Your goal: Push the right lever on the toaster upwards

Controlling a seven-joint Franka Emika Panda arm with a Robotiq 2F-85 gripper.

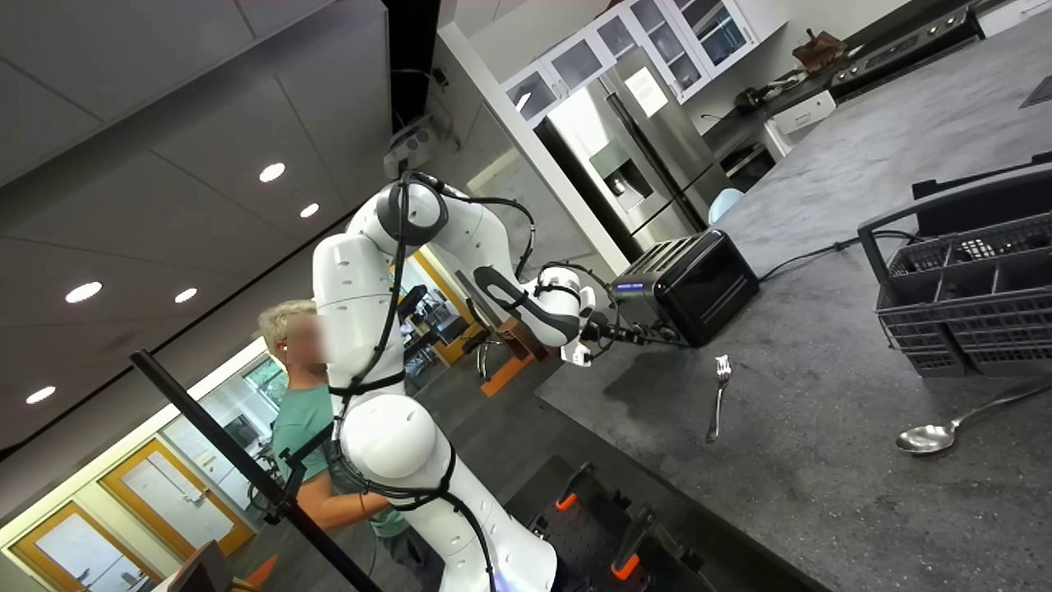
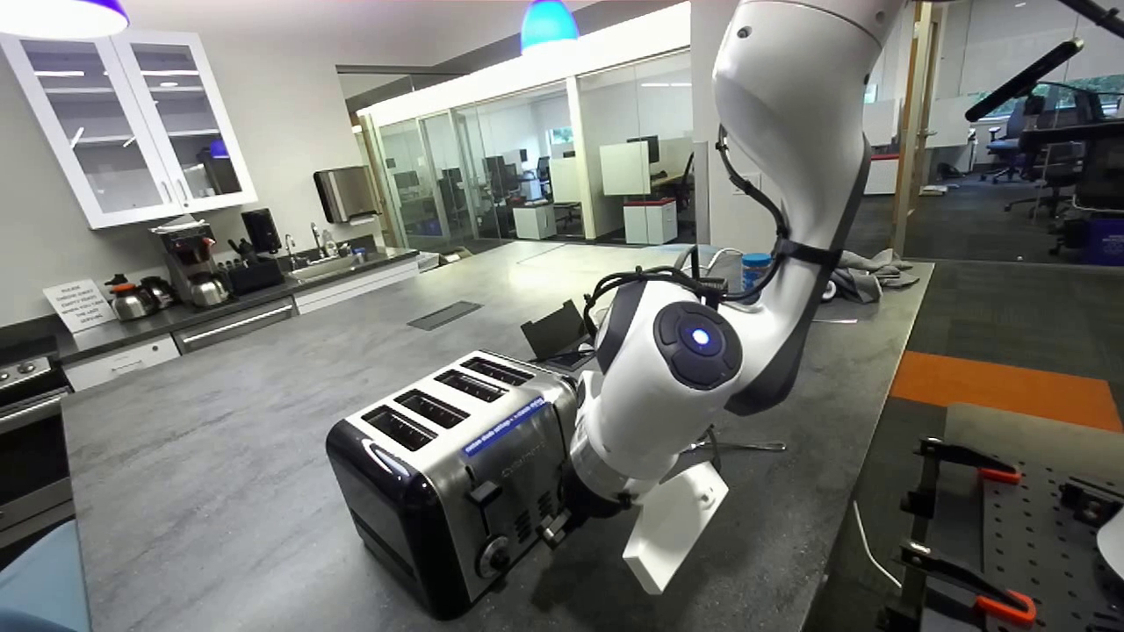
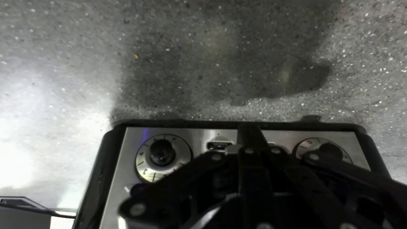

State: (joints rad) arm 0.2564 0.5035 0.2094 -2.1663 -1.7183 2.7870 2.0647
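The toaster is black and silvery, with slots on top, and shows in both exterior views (image 1: 711, 284) (image 2: 518, 465). The wrist view shows its control face upside down (image 3: 216, 135), with two round knobs. In an exterior view, the left lever (image 2: 485, 493) sits high above the left knob (image 2: 494, 556). The right lever is hidden there behind the arm. A dark shape (image 3: 137, 189) by a knob in the wrist view may be part of it. My gripper (image 3: 251, 133) is shut and empty, its fingertips (image 2: 553, 530) at the lower middle of the face; I cannot tell whether they touch.
A fork (image 1: 718, 403) lies on the grey counter (image 1: 805, 493) near the gripper. A spoon (image 1: 929, 439) and a black rack (image 1: 945, 304) are farther along. A power cord (image 1: 809, 253) runs behind the toaster. A person (image 1: 300, 411) stands behind the arm.
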